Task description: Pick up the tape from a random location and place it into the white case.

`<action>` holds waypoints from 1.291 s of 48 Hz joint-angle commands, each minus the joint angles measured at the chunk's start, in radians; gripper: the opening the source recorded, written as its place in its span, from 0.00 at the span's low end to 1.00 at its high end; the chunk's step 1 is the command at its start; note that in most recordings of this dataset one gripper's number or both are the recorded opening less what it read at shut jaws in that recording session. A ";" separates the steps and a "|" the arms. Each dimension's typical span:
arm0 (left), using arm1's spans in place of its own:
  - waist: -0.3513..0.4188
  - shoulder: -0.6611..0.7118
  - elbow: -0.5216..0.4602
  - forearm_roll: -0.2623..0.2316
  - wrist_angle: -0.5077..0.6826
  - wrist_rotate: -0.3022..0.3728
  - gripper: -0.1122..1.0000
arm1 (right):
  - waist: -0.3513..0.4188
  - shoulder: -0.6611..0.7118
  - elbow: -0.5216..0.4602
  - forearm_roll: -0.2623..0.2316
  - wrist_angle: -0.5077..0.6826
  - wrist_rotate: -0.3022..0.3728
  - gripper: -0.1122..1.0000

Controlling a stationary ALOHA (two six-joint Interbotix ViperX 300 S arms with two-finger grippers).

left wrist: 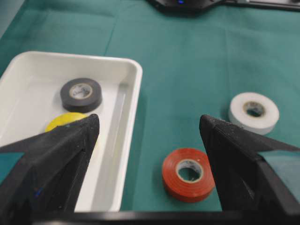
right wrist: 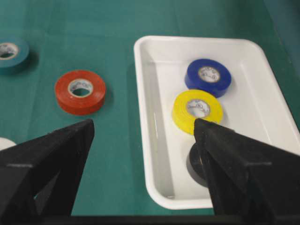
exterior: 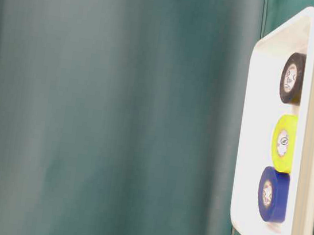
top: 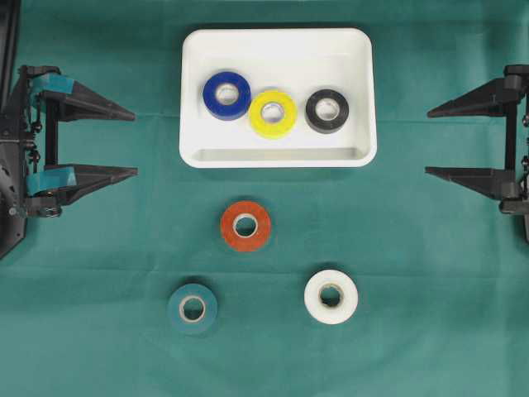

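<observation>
The left tool sits at the left edge of the green-covered worktop, its two black fingers spread wide apart and gripping nothing; teal pads mark the finger bases. The white case is a shallow rectangular tray with rounded corners and a raised rim, located in the upper middle of the overhead view. Inside it, left to right, lie a blue tape roll, a yellow tape roll touching the blue one, and a black tape roll just beside the yellow one; all three lie flat with cores facing up. Bare tray floor is available along the upper wall and at both ends. Below the case, on the open cloth, lie three more rolls, each flat and well apart from the others: a teal tape roll at lower left, an orange-red tape roll nearest the lower rim of the case, and a white tape roll at lower right. Uncovered cloth surrounds every loose roll on all sides. The right tool sits at the right edge, fingers likewise spread wide and holding nothing.
</observation>
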 commanded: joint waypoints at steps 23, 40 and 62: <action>-0.002 0.003 -0.025 0.002 -0.003 0.000 0.86 | -0.002 0.003 -0.025 -0.003 0.008 0.005 0.84; -0.002 0.002 -0.025 0.000 -0.002 0.000 0.86 | -0.002 0.006 -0.023 -0.002 0.008 0.005 0.84; -0.003 0.003 -0.025 0.000 0.009 0.000 0.86 | -0.002 0.011 -0.021 -0.002 0.008 0.005 0.84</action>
